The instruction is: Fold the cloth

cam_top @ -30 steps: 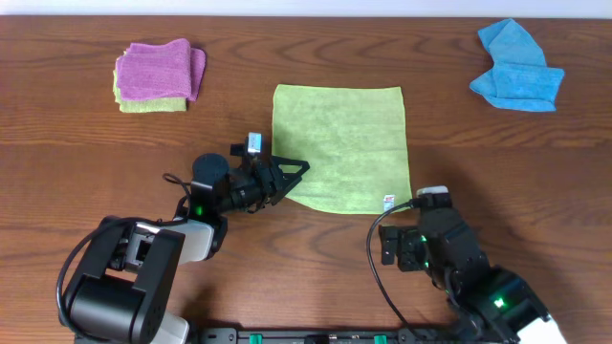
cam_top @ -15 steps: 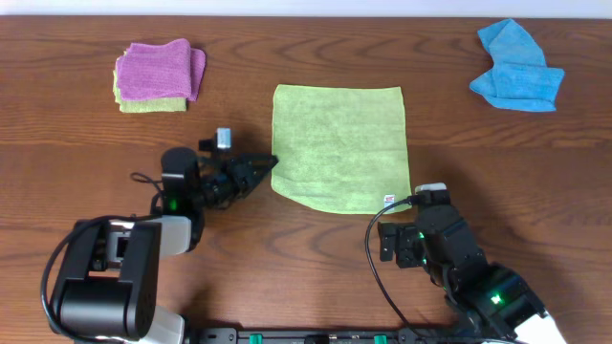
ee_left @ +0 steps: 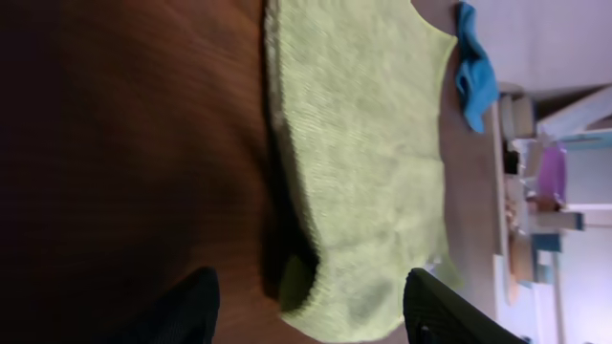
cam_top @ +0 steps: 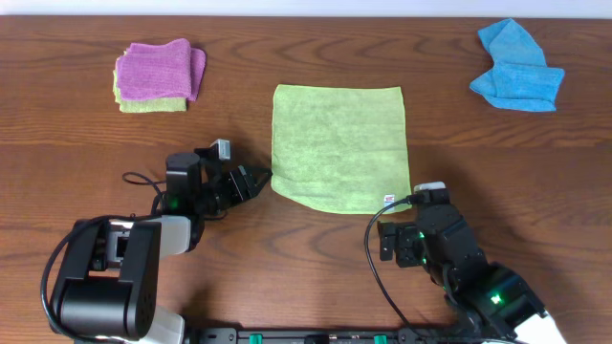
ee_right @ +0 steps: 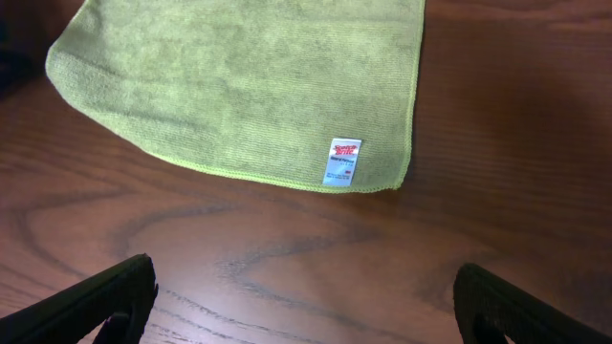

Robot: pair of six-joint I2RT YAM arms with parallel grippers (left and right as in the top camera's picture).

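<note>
The cloth (cam_top: pixel 339 148) is lime green and lies spread flat in the middle of the table, with its white tag (cam_top: pixel 388 200) at the near right corner. My left gripper (cam_top: pixel 256 182) sits low by the near left corner, open. In the left wrist view that corner of the cloth (ee_left: pixel 344 287) bulges between the two dark fingers (ee_left: pixel 191 306) without being pinched. My right gripper (cam_top: pixel 426 203) is open just in front of the tag corner. In the right wrist view the cloth (ee_right: pixel 249 86) and tag (ee_right: pixel 344 161) lie beyond the wide-apart fingertips (ee_right: pixel 115 296).
A purple cloth (cam_top: pixel 158 69) rests on another green one at the back left. A crumpled blue cloth (cam_top: pixel 516 69) lies at the back right, and the blue cloth (ee_left: pixel 471 72) also shows in the left wrist view. Bare wood surrounds the towel.
My left gripper has drawn back to the left, off the cloth's near left edge, and now sits beside that corner. The right arm has not moved.
</note>
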